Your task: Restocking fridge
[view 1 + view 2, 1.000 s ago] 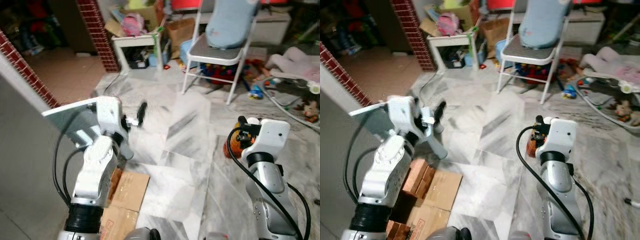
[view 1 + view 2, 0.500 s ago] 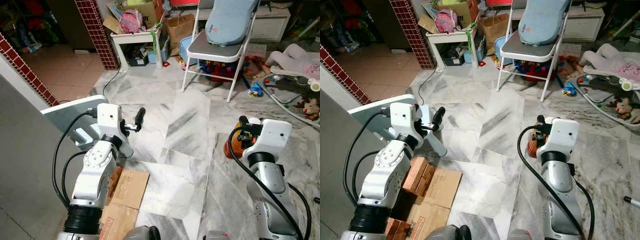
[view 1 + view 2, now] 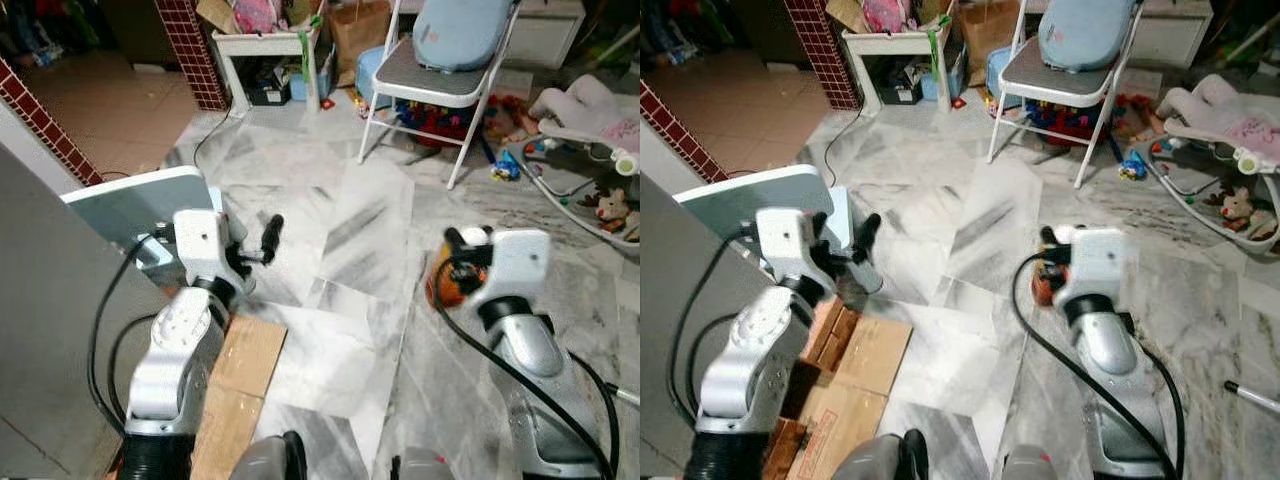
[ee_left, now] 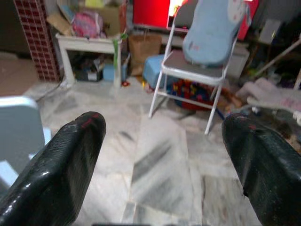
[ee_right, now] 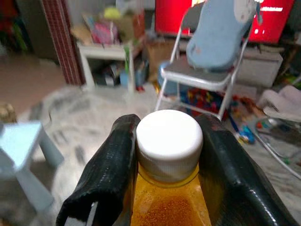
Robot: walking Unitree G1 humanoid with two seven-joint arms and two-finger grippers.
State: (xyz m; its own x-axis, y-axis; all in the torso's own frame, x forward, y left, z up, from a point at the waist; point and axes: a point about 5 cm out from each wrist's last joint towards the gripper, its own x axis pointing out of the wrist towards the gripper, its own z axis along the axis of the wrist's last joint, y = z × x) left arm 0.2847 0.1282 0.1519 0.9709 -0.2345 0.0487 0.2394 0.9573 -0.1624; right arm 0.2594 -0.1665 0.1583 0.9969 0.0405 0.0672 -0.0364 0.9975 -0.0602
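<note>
The robot has turned and bent a little since a moment ago, so the chair (image 3: pixel 440 70) and white bench (image 3: pixel 262 45) now sit nearer the far edge of the floor and the whole scene is slightly blurred; both arms stay raised as before. The right gripper (image 5: pixel 164 155) is clamped on a bottle (image 5: pixel 168 207) of orange liquid with a white cap (image 5: pixel 168 136), one finger on each side of the neck, held out over the marble floor (image 3: pixel 350 250). The left gripper (image 4: pixel 162 155) is spread wide with nothing between its fingers (image 4: pixel 66 160). As I judge it, the job is at an early stage: one bottle is in hand and being carried, I can't make out a fridge, and the placing is all still to do. Around it, a pale blue stool (image 3: pixel 135 205) stands just beside the left arm, cardboard boxes (image 3: pixel 855 370) lie at the near edge, and toys (image 3: pixel 505 170) and a baby bouncer (image 3: pixel 600 115) clutter the far right corner, so the open path is the middle strip of floor.
</note>
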